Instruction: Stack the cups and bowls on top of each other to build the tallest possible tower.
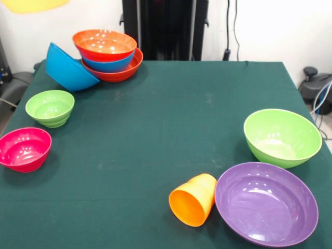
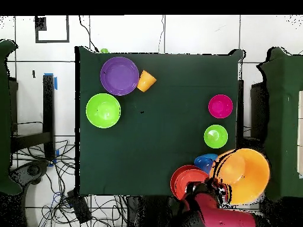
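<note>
The tower [image 1: 108,56] stands at the table's far left corner: a red-orange bowl at the base, a blue one in it, a red-orange one on top. A second blue bowl [image 1: 67,67] leans tilted against it. The large yellow bowl [image 2: 242,173] hangs in the air beside the tower, and only its lower edge [image 1: 31,4] shows in the front view. My gripper [image 2: 218,184] is at its rim, shut on it, largely hidden by the bowl. The orange cup [image 1: 193,199] lies on its side next to the purple bowl [image 1: 266,202].
A large green bowl [image 1: 282,136] sits behind the purple one on the right. On the left are a small green bowl [image 1: 50,107] and a magenta bowl [image 1: 24,149]. My red arm [image 2: 207,207] reaches in at the tower's corner.
</note>
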